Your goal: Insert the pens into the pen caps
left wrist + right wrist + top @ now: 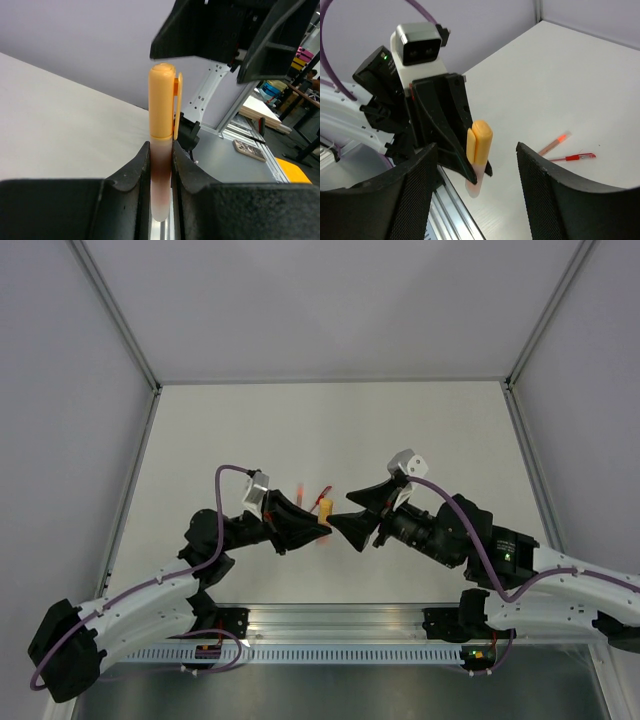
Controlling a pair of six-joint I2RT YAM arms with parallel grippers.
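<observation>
My left gripper (161, 150) is shut on the pale orange-pink body of a pen (161, 175) and holds it upright above the table. An orange cap (162, 100) with a clip sits on the pen's upper end. In the right wrist view the capped pen (479, 145) stands between the wide-open fingers of my right gripper (476, 152), touching neither. From above, the two grippers meet tip to tip, left (318, 528) and right (343, 510), with the cap (326, 510) between them. An uncapped orange-pink pen (553, 144) and a capped red pen (572, 158) lie on the table.
The two loose pens (315, 494) lie just beyond the grippers on the white table (330, 430). A slotted aluminium rail (340, 620) runs along the near edge. Grey walls enclose the left, back and right sides.
</observation>
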